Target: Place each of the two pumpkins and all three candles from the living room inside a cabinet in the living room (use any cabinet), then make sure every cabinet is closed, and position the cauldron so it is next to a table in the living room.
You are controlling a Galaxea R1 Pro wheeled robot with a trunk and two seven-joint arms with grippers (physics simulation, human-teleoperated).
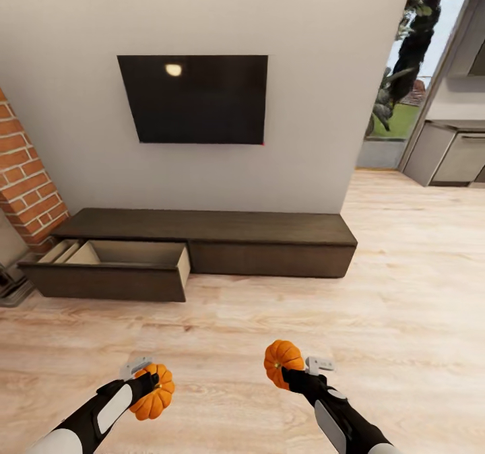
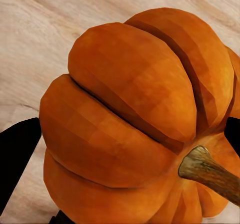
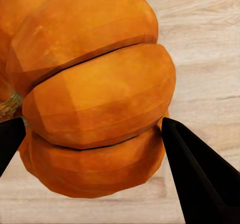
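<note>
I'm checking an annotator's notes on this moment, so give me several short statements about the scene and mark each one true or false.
1. Each pincer holds a pumpkin. True: the left pincer grips the left pumpkin and the right pincer grips the right pumpkin.
2. Every drawer of the cabinet is shut. False: the left drawer is pulled out, its beige inside showing.
3. A pumpkin already lies in the open drawer. False: no pumpkin is visible in the part of it that shows.
4. A dark screen hangs on the wall above the cabinet. True.
5. The floor is grey tile. False: it is light wood planks.
</note>
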